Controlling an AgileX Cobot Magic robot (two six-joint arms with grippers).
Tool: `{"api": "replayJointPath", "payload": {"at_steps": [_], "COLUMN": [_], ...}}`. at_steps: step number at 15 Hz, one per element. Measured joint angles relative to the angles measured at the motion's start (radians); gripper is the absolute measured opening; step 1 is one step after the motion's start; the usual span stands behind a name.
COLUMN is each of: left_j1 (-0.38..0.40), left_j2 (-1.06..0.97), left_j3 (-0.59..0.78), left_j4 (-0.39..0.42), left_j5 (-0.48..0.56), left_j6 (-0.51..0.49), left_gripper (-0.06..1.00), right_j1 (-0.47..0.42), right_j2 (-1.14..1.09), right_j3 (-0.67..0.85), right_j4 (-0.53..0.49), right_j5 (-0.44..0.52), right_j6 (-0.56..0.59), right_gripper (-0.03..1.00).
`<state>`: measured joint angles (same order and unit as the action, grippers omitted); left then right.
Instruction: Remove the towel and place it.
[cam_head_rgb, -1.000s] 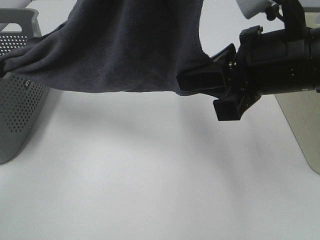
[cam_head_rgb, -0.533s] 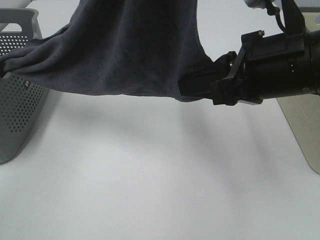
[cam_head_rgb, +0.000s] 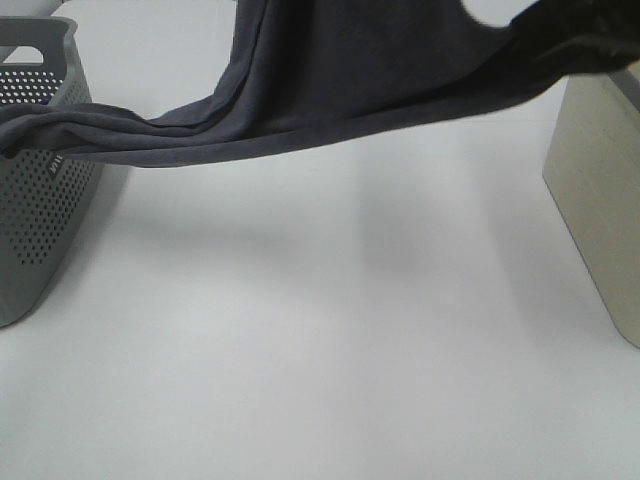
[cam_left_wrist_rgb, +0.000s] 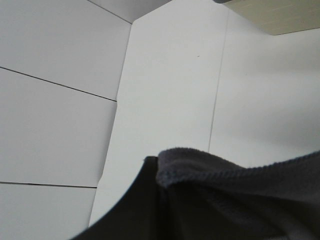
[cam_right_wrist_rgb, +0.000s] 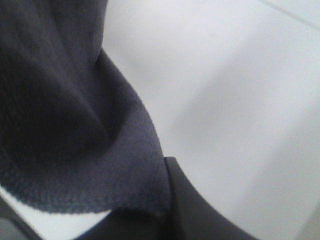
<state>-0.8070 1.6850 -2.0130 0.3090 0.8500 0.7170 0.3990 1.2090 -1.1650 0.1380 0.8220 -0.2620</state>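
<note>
My left end effector (cam_left_wrist_rgb: 154, 192) is pinched shut on one edge of the towel (cam_head_rgb: 330, 90). My right end effector (cam_right_wrist_rgb: 169, 202) is pinched shut on another edge. The towel hangs in the air between them, above the tabletop (cam_head_rgb: 320, 350). Its long way runs side to side, low by the grey basket (cam_head_rgb: 40, 210) and higher near the tan box (cam_head_rgb: 600, 190). It crosses the basket's rim. I cannot tell if it touches, but I think it could snag there.
</note>
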Motion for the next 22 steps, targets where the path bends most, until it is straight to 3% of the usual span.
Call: {"api": "replayJointPath", "payload": {"at_steps": [2, 5, 10, 17, 22], "left_j1": [0.022, 0.097, 0.219, 0.241, 0.335], "left_j2": [0.01, 0.044, 0.079, 0.126, 0.187], "left_j3": [0.0, 0.0, 0.0, 0.0, 0.0], "left_j4": [0.0, 0.0, 0.0, -0.003, -0.043], "left_j5": [-0.094, -0.343, -0.675, -0.879, -1.035], "left_j6": [0.0, -0.003, -0.004, -0.004, -0.004], "left_gripper": [0.0, 0.0, 0.0, 0.0, 0.0], "right_j1": [0.0, 0.0, 0.0, 0.0, 0.0], "right_j2": [0.017, 0.121, 0.281, 0.361, 0.42], "right_j3": [-0.119, -0.366, -0.634, -0.66, -0.661], "right_j4": [-0.131, -0.26, -0.354, -0.435, -0.459], "right_j5": [0.009, 0.003, -0.184, -0.448, -0.627], "right_j6": [0.028, 0.036, 0.037, 0.062, 0.063], "right_gripper": [0.02, 0.02, 0.02, 0.02, 0.02]}}
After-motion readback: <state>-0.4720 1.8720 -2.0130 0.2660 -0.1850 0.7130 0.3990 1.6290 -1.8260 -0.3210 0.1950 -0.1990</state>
